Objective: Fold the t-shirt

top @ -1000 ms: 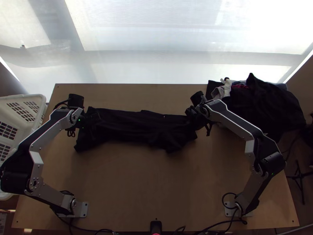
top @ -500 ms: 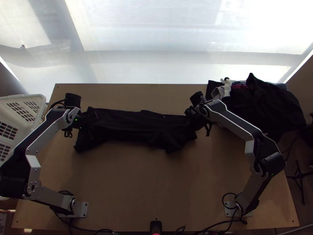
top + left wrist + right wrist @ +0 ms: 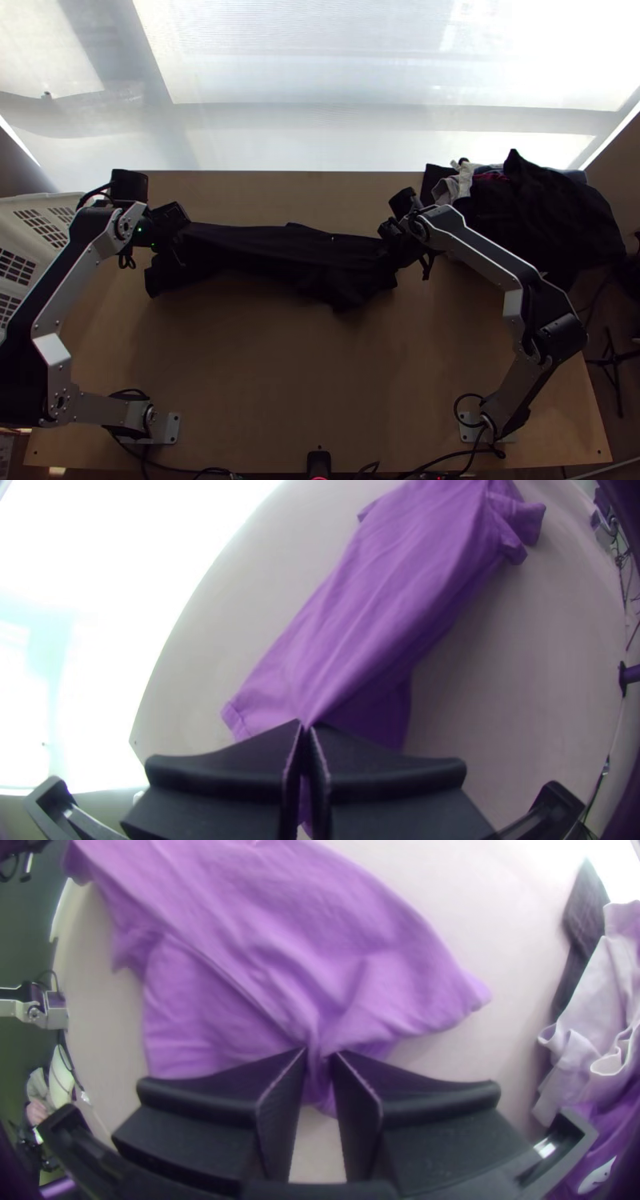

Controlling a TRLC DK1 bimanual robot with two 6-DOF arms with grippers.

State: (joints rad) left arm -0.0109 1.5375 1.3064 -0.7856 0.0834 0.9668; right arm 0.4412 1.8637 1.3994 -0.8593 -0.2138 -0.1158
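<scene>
The t-shirt [image 3: 272, 252] lies beyond the arms' bases, a long, wrinkled strip across the light wooden table [image 3: 312, 384], with part of its cloth folded over. At the table's near edge, between the bases, stands a black device [image 3: 319, 464]. Farther off, at the shirt's left end, the left gripper [image 3: 178, 234] has its fingers pressed together on a pinch of cloth. At the other end, the right gripper [image 3: 398, 250] clamps a bunched bit between its fingertips. A white basket [image 3: 48, 204] stands beside the table's left edge; a heap of clothes [image 3: 544, 212] lies at the far right corner.
</scene>
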